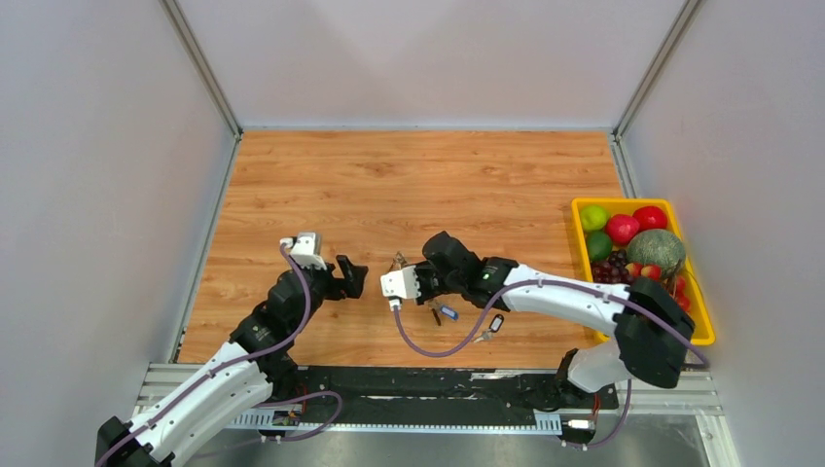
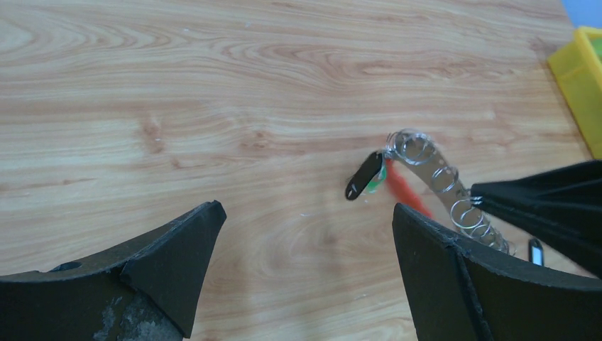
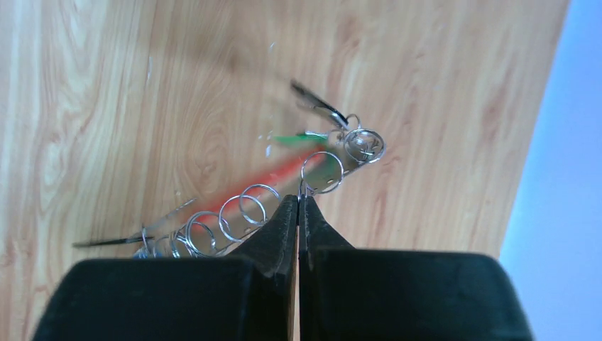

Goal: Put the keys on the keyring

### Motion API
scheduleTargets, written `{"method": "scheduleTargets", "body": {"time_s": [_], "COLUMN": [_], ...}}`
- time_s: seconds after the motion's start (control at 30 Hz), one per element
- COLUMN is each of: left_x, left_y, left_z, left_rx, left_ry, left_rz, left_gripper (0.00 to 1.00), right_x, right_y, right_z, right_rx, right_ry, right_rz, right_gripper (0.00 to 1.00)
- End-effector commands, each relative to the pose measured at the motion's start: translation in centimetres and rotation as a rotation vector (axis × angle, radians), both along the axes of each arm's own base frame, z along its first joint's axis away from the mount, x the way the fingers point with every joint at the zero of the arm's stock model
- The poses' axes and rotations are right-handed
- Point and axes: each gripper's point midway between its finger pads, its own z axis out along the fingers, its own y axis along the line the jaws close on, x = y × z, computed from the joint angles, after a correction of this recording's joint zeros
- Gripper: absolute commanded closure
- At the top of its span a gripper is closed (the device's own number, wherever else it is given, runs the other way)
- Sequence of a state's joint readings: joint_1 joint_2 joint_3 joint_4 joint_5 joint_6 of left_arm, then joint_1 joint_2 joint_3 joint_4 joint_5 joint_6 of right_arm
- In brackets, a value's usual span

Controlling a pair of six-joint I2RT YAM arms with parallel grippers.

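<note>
My right gripper (image 3: 299, 200) is shut on one ring of the keyring's silvery coiled chain (image 3: 241, 209) and holds it above the table. The red loop (image 3: 273, 174) shows blurred behind the chain. The green tag (image 3: 298, 138) and a small black piece (image 3: 319, 105) hang at the chain's far end. In the top view the keyring (image 1: 398, 261) sits at the right gripper (image 1: 409, 265). My left gripper (image 2: 305, 227) is open and empty, just left of the keyring (image 2: 440, 177). Loose keys lie near the front edge, one blue-headed (image 1: 448, 313) and one black-headed (image 1: 495, 324).
A yellow basket (image 1: 580, 209) of fruit stands at the table's right edge; its corner shows in the left wrist view (image 2: 578, 78). The right gripper's black finger (image 2: 546, 206) reaches in beside the left gripper's right finger (image 2: 433, 256). Grey walls enclose the table.
</note>
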State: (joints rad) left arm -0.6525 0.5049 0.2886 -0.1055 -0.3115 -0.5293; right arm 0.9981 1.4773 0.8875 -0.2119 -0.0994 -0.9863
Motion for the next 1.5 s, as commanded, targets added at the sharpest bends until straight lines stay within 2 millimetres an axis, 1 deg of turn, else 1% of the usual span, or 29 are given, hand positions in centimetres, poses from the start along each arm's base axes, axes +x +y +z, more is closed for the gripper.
{"method": "scheduleTargets", "body": {"time_s": [0.0,0.03,0.07,0.1,0.13,0.23,0.27,0.33,0.37,0.4,0.43,0.47,0.5,0.53,0.57,0.6,0.63,0.67,0.7,0.77,0.87,1.0,1.03,1.07,1.2,1.23,1.27,1.43,1.47], "left_x": [-0.8,-1.0,-1.4,-1.7,-2.3,-3.4,-4.0,-4.9,-5.5,-5.8,-6.3,-6.6,-7.1,-7.5,-8.0,-8.3,-8.7,-9.0,-9.3,-9.7,-10.3,-11.8,-12.5,-13.3,-14.7,-14.9,-15.1,-15.2,-15.3], "left_y": [-3.5,-3.8,-4.5,-4.9,-5.6,-6.6,-7.0,-7.4,-7.7,-7.9,-8.1,-8.1,-8.4,-8.5,-8.8,-8.9,-9.2,-9.2,-9.3,-9.4,-9.5,-9.6,-9.7,-9.7,-9.9,-9.9,-10.0,-10.1,-10.1], "left_z": [2.5,2.7,3.4,3.7,4.5,6.8,7.3,9.2,9.6,10.4,10.8,11.8,12.1,13.1,13.4,14.4,14.6,15.3,15.6,16.4,17.6,18.9,18.8,19.4,19.9,19.9,19.9,19.9,19.9], "left_rx": [-0.078,-0.085,-0.105,-0.113,-0.135,-0.203,-0.218,-0.26,-0.279,-0.291,-0.304,-0.315,-0.324,-0.333,-0.339,-0.347,-0.343,-0.343,-0.333,-0.322,-0.329,-0.353,-0.359,-0.371,-0.393,-0.395,-0.396,-0.396,-0.395], "left_ry": [-0.097,-0.105,-0.13,-0.14,-0.169,-0.236,-0.243,-0.27,-0.269,-0.28,-0.273,-0.286,-0.281,-0.295,-0.288,-0.303,-0.303,-0.319,-0.334,-0.37,-0.417,-0.49,-0.497,-0.523,-0.559,-0.56,-0.561,-0.561,-0.56], "left_rz": [-0.204,-0.229,-0.275,-0.302,-0.355,-0.434,-0.473,-0.52,-0.55,-0.567,-0.59,-0.604,-0.638,-0.657,-0.689,-0.706,-0.74,-0.757,-0.781,-0.806,-0.842,-0.915,-0.95,-0.986,-1.068,-1.077,-1.092,-1.109,-1.114], "left_gripper": [0.0,0.0,0.0,0.0,0.0,0.0,0.0,0.0,0.0,0.0,0.0,0.0,0.0,0.0,0.0,0.0,0.0,0.0,0.0,0.0,0.01,0.06,0.08,0.09,0.23,0.25,0.29,0.39,0.44], "right_x": [-1.0,-1.2,-1.6,-1.9,-2.2,-2.9,-3.1,-3.4,-3.4,-3.5,-3.6,-3.7,-3.8,-3.9,-4.0,-4.1,-4.3,-4.6,-5.0,-5.9,-7.1,-9.1,-9.6,-10.0,-11.4,-11.7,-12.0,-13.2,-13.4], "right_y": [1.4,1.3,1.3,1.1,1.1,0.8,0.6,0.6,0.6,0.6,0.8,0.9,1.0,1.1,1.2,1.3,1.4,1.5,1.6,1.8,2.0,1.8,1.8,1.7,1.5,1.5,1.5,1.4,1.4], "right_z": [7.3,8.2,9.0,9.6,10.3,11.9,12.3,13.0,13.4,13.6,13.9,14.1,14.4,14.7,14.8,15.1,15.2,15.4,15.6,16.0,17.1,19.2,19.6,20.0,21.0,21.2,21.3,22.8,23.1], "right_rx": [0.202,0.227,0.249,0.271,0.293,0.34,0.346,0.36,0.364,0.367,0.372,0.374,0.375,0.375,0.372,0.371,0.366,0.365,0.364,0.364,0.375,0.387,0.391,0.395,0.394,0.389,0.386,0.405,0.412], "right_ry": [0.025,0.035,0.048,0.06,0.073,0.112,0.128,0.162,0.176,0.195,0.214,0.233,0.253,0.27,0.29,0.306,0.324,0.34,0.355,0.389,0.438,0.531,0.551,0.57,0.636,0.65,0.661,0.691,0.695], "right_rz": [-0.044,-0.054,-0.055,-0.058,-0.061,-0.083,-0.092,-0.119,-0.132,-0.145,-0.159,-0.172,-0.185,-0.199,-0.215,-0.227,-0.232,-0.229,-0.22,-0.189,-0.156,-0.125,-0.117,-0.109,-0.084,-0.079,-0.075,-0.033,-0.026], "right_gripper": [1.0,1.0,1.0,1.0,1.0,1.0,1.0,1.0,1.0,1.0,1.0,1.0,1.0,1.0,1.0,1.0,1.0,1.0,1.0,1.0,1.0,1.0,1.0,1.0,1.0,1.0,1.0,1.0,1.0]}}
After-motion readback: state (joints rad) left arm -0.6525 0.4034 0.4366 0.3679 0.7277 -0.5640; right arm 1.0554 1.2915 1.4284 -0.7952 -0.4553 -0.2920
